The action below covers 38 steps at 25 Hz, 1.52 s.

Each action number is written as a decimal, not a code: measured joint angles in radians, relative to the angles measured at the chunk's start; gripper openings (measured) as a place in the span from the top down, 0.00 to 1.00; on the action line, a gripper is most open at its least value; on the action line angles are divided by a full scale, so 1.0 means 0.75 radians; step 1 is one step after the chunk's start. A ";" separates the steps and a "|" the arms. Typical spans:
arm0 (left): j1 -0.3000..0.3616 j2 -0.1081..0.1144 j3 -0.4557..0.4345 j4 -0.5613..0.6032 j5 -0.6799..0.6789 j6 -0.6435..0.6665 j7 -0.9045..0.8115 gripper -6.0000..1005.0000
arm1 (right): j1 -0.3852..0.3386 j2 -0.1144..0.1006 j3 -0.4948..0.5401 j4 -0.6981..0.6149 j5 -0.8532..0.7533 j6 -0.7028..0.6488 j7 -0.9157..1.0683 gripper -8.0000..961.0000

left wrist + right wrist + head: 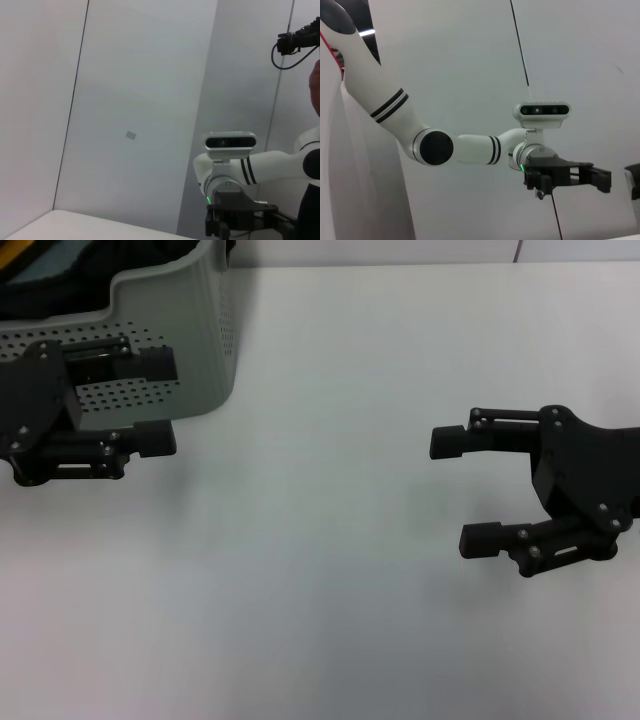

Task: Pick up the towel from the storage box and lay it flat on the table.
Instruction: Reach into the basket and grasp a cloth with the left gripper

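The storage box (190,330) stands at the far left of the table (330,570). Dark cloth with a bit of yellow, the towel (90,275), lies bunched inside it, mostly cut off by the picture's edge. My left gripper (168,400) is open and empty, hovering in front of the box's near wall, outside it. My right gripper (455,490) is open and empty above the table at the right, far from the box. The right wrist view shows my left arm (470,149) against a wall.
A pale wall runs along the table's far edge (420,252). The left wrist view shows a table corner (75,225), wall panels, my right arm (270,165), and a dark camera on a cable (297,40) high up.
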 joint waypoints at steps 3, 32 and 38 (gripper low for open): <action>0.000 -0.001 0.000 0.000 0.000 0.000 -0.023 0.24 | -0.014 0.000 0.000 -0.002 -0.004 0.000 -0.002 0.11; -0.031 -0.004 -0.045 0.050 -0.013 -0.019 -0.054 0.24 | -0.007 -0.014 0.088 -0.005 -0.007 0.008 -0.012 0.11; -0.039 -0.123 -0.266 0.589 0.044 -0.351 -0.374 0.24 | -0.019 -0.001 0.130 0.015 -0.016 0.147 -0.052 0.11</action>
